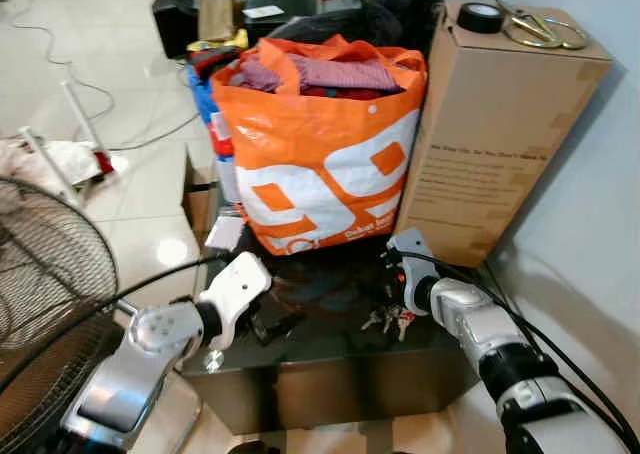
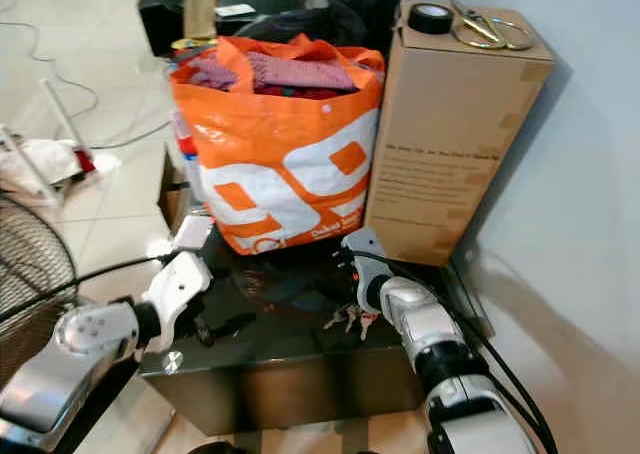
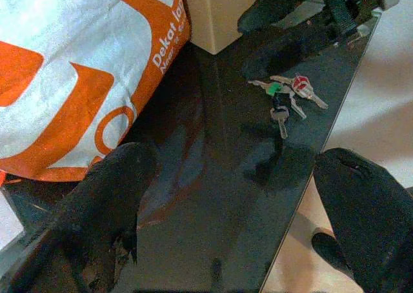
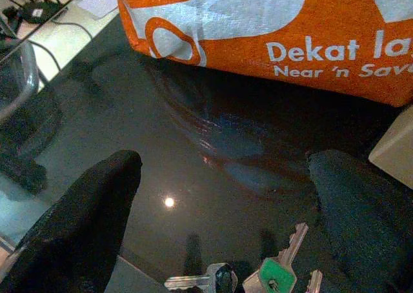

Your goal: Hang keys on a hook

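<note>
The keys [image 1: 387, 320] lie flat on the dark glass counter [image 1: 330, 374], near its right front edge, in front of the orange bag [image 1: 320, 164] and the carton [image 1: 495, 124]. The right claw [image 4: 226, 222] hovers just beside them, fingers spread wide and empty; the left claw [image 3: 239, 209] waits to the left, also wide. The robot would do best to lower the right claw squarely over the ring, since thin keys on slick glass will likely skid.
</note>
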